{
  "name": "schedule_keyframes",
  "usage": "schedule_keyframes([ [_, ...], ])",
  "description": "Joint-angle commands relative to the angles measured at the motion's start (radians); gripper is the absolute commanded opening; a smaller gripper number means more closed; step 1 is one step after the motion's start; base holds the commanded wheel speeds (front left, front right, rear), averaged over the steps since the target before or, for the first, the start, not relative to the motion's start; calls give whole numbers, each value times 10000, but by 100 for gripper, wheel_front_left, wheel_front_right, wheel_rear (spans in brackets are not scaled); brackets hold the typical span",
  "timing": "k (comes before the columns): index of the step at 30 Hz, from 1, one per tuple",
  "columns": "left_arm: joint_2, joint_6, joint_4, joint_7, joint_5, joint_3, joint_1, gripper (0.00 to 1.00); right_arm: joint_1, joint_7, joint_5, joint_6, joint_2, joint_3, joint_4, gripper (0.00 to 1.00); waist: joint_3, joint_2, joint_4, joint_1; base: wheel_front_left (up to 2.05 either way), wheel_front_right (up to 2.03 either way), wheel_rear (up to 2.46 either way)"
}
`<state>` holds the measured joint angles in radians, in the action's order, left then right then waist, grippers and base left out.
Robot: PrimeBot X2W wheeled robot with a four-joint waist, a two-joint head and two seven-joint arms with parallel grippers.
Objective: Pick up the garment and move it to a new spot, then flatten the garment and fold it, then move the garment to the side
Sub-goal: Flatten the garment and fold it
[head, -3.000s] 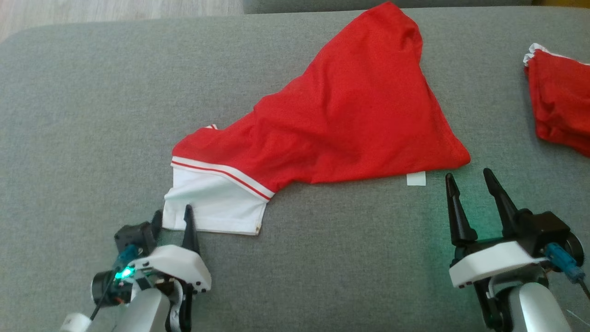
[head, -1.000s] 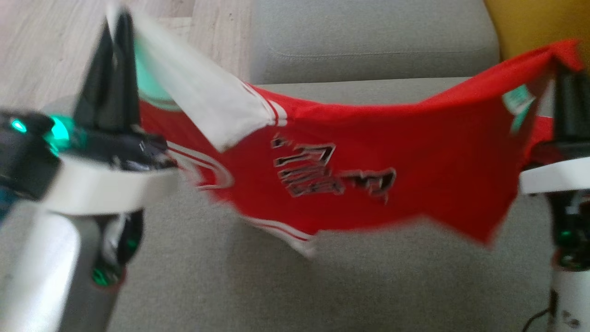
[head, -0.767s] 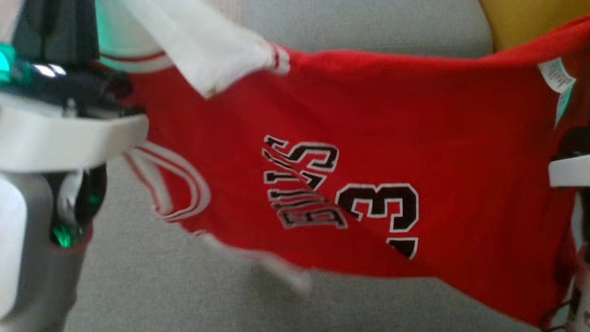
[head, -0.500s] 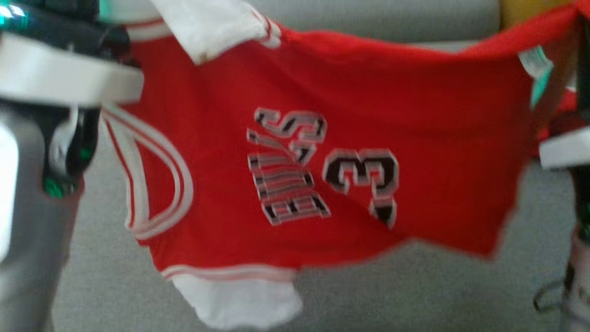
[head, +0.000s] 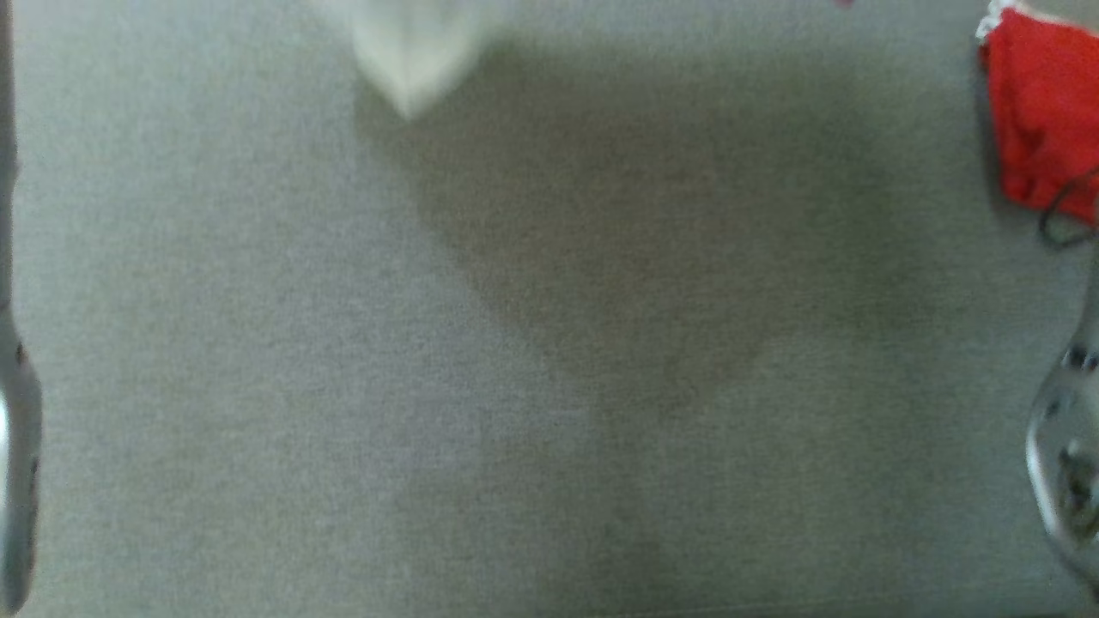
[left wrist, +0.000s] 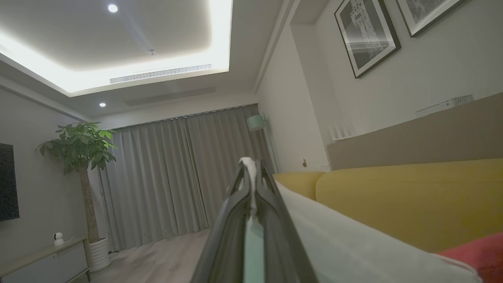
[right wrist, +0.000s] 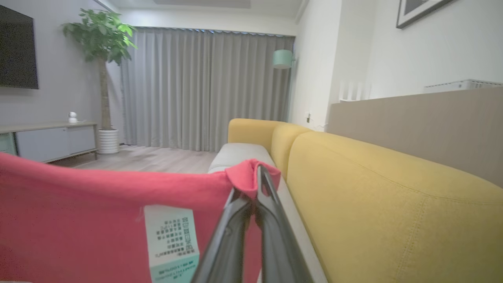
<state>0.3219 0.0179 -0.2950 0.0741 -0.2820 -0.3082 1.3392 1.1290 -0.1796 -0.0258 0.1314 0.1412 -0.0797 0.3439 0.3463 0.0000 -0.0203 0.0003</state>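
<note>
Garment [right wrist: 78,220] held up between two closed grippers
Left gripper [left wrist: 251,165] pinches its white edge, right gripper [right wrist: 258,175] its red corner; broad grey cushion [head: 258,343] lies below, another red cloth [head: 1039,112] at its far right

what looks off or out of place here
Nothing looks spilled or torn. The garment hangs between both shut grippers: the left gripper pinches white cloth, the right gripper a red corner. One oddity: a dark cable loops across the crumpled red cloth at the cushion's far right.

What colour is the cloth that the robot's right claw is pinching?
The garment is red, seen best in the right wrist view.
</note>
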Motion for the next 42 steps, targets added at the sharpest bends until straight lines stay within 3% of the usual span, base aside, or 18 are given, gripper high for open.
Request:
schedule_keyframes([
  [1, 226, 62, 43, -169, -7, 256, 479, 0, 483, 198, 205, -7, -150, -48, -9, 0, 406, 0, 166, -3, 0, 0, 0],
  [8, -536, -121, -680, -1334, -552, 138, -261, 0, 1031, 1531, 1112, -7, -412, -345, 2064, 0, 1578, 0, 587, -3, 0, 0, 0],
  [15, -833, -31, -322, -2207, -1218, 251, -2808, 0, 18, 2737, 1285, -7, -552, -398, 3318, 0, 1941, 0, 725, -3, 0, 0, 0],
  [20, -831, 212, 412, -2685, -1579, 469, -4752, 0, -895, 3383, 966, -7, -643, -397, 3577, 0, 1807, 0, 741, -3, 0, 0, 0],
  [31, -998, 598, 2111, -3151, -1966, 603, -8130, 0, -3101, 3916, 213, -7, -773, -691, 2539, 0, 867, 0, 862, -3, 0, 0, 0],
  [42, -1289, 1069, 3795, -3309, -1994, 432, -11712, 0, -7187, 3036, -740, -7, -901, -1071, -190, 0, -1204, 0, 1134, -3, 0, 0, 0],
])
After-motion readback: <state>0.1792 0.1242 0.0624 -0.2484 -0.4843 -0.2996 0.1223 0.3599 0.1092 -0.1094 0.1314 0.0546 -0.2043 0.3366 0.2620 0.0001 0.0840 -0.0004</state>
